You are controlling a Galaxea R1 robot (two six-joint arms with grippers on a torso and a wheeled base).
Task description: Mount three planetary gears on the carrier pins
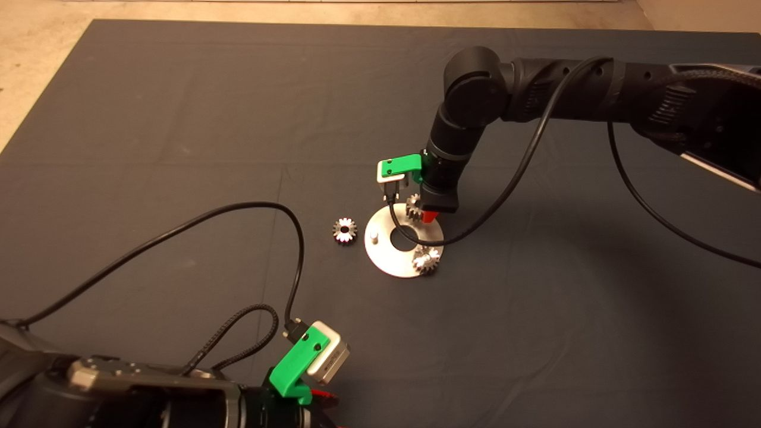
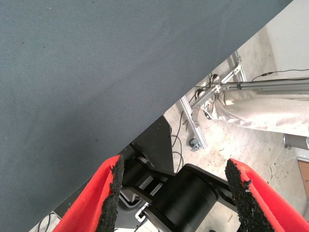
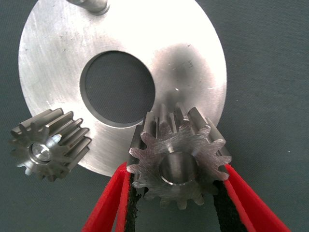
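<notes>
One gear is home: on the near-right edge of the silver carrier disc (image 1: 404, 244) a planetary gear (image 1: 427, 260) sits seated, and the right wrist view shows the bright tip of its pin (image 3: 40, 152) poking up through the bore. That's one of three done, by my reading.

Now the second. The right pincer (image 3: 176, 203) is down over the far side of the disc, its red fingers (image 3: 116, 198) clamped narrow on either flank of a steel gear (image 3: 177, 154). The gear's bore looks dark and open, with no pin tip showing inside it, so I'd call this one in the grip and over the disc rim but not seated. Whether it's already started onto its pin underneath, I can't tell; the gear hides that spot.

The third gear (image 1: 345, 230) lies flat on the dark mat (image 1: 178, 119) that covers the surface, just beside the disc's left edge, untouched. Its target looks to be the bare pin (image 1: 374, 236) standing upright on the disc's left side.

The left pincer (image 2: 174, 193) waits at the lower left, fingers spread wide and holding nothing, mat and workshop floor beyond it.

So: one on, one in hand, one still to fetch.
</notes>
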